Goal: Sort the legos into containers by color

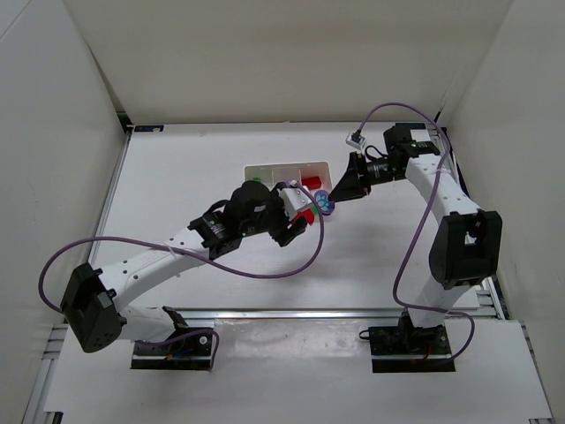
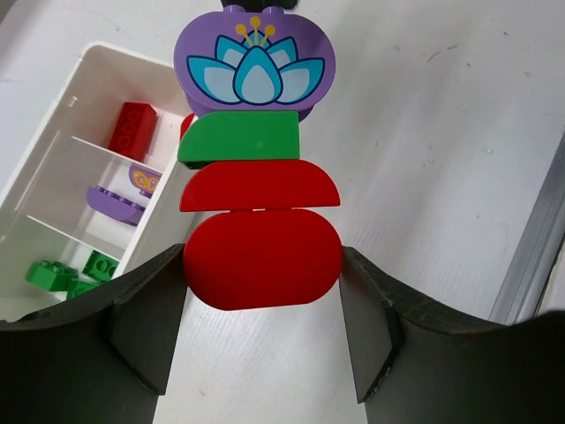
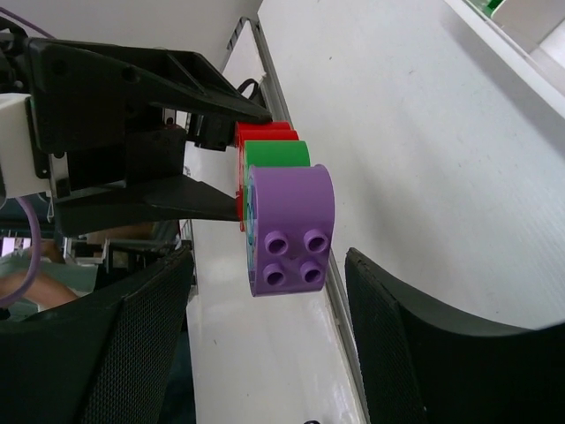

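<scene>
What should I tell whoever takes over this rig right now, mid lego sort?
Left tool: shut on the red end of a red-red-green-purple stack, beside the tray.
Right tool: open, jaws either side of the stack's purple brick, not gripping.
Done: tray holds a red brick, purple pieces and green bricks, each colour in its own compartment.
Left: pull the stack apart, drop each piece by colour.

**No writing to read**

No letters, numbers or brand names can be read anywhere. The clearest printed mark is a blue-and-white lotus flower on the purple brick (image 2: 250, 66) of the brick stack (image 2: 262, 258). A purple piece (image 2: 144, 179) in the tray (image 2: 62, 97) bears a partly hidden print.
</scene>
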Tool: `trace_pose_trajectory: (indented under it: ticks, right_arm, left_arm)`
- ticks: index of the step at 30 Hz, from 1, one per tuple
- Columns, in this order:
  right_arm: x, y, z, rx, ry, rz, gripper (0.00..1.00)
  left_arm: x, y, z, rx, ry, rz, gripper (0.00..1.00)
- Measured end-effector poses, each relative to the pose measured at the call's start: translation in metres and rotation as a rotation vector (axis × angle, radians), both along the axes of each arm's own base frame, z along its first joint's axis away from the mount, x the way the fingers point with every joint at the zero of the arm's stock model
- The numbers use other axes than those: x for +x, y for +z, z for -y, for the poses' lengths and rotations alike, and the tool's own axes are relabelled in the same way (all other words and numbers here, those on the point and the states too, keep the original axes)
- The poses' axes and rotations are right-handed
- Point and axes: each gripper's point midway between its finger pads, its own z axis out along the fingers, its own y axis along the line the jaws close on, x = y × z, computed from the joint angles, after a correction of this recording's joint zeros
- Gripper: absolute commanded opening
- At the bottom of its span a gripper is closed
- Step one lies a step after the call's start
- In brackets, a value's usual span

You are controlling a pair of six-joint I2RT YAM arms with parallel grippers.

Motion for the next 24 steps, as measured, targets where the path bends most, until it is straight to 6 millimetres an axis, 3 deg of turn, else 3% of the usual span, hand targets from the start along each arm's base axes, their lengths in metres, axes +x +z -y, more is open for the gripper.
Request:
trace_pose_trajectory:
  ticks: [2, 5, 6, 9, 10, 12, 24]
  right_arm:
    - [-0.002, 0.0, -0.002, -0.001, 0.008, 0.0, 0.73]
    - [-0.005, -0.001, -0.006, -0.002, 0.021, -0.002, 0.63]
    - [-0.005, -0.001, -0.007, 0.0, 0.024, 0.0, 0.5]
    - [-0.005, -0.001, -0.009, 0.011, 0.033, -0.01, 0.3]
    - [-0.005, -0.001, -0.01, 0.018, 0.033, -0.027, 0.17]
    - [-0.005, -0.001, -0.011, 0.029, 0.036, -0.042, 0.02]
    - [0.002, 0.007, -0.005, 0.076, 0.024, -0.039, 0.0]
  left_arm:
    - [0.002, 0.003, 0.0, -0.004, 0.003, 0.009, 0.1]
    - [0.003, 0.008, 0.002, -0.012, 0.004, 0.021, 0.1]
    - [0.004, 0.01, 0.002, -0.014, 0.005, 0.024, 0.1]
    - [0.005, 0.012, 0.002, -0.019, 0.006, 0.031, 0.1]
    - [0.005, 0.012, 0.002, -0.017, 0.006, 0.032, 0.1]
    - [0.005, 0.012, 0.002, -0.017, 0.007, 0.033, 0.1]
    - [0.008, 0.016, 0.003, -0.03, 0.018, 0.046, 0.1]
